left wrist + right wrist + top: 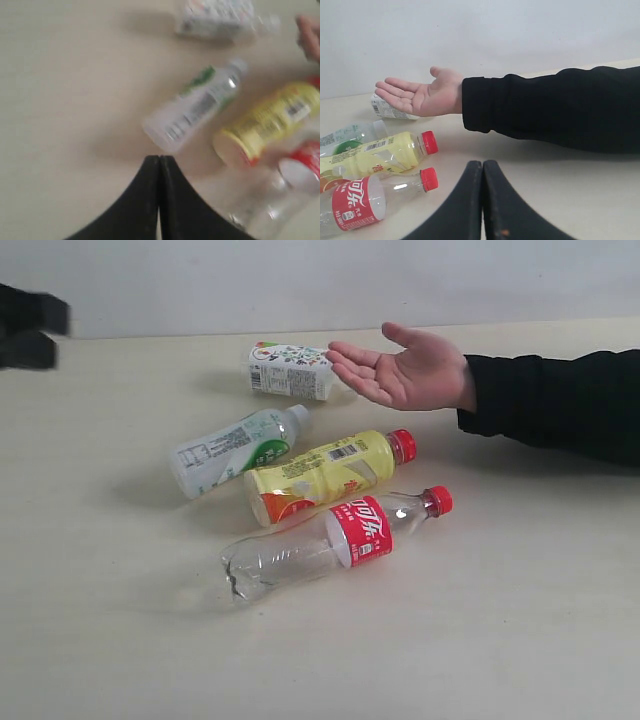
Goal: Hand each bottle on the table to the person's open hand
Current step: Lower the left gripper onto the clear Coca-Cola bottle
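Four bottles lie on their sides on the beige table (110, 620). Nearest the front is the clear bottle with red label and cap (335, 540) (365, 200); behind it lie the yellow bottle with red cap (325, 473) (270, 122) (380, 155), the white-green bottle (235, 450) (195, 107) and the squarish floral bottle (290, 371) (217, 19). The person's open hand (405, 370) (420, 95) hovers palm up beside the floral bottle. My left gripper (159, 159) is shut and empty, above the table short of the white-green bottle's base. My right gripper (482, 164) is shut and empty, high above the table.
The black-sleeved forearm (555, 405) (550, 107) stretches across the table's right side. A dark blurred part of the left arm (28, 330) shows at the far left edge. A pale wall (300, 280) stands behind the table.
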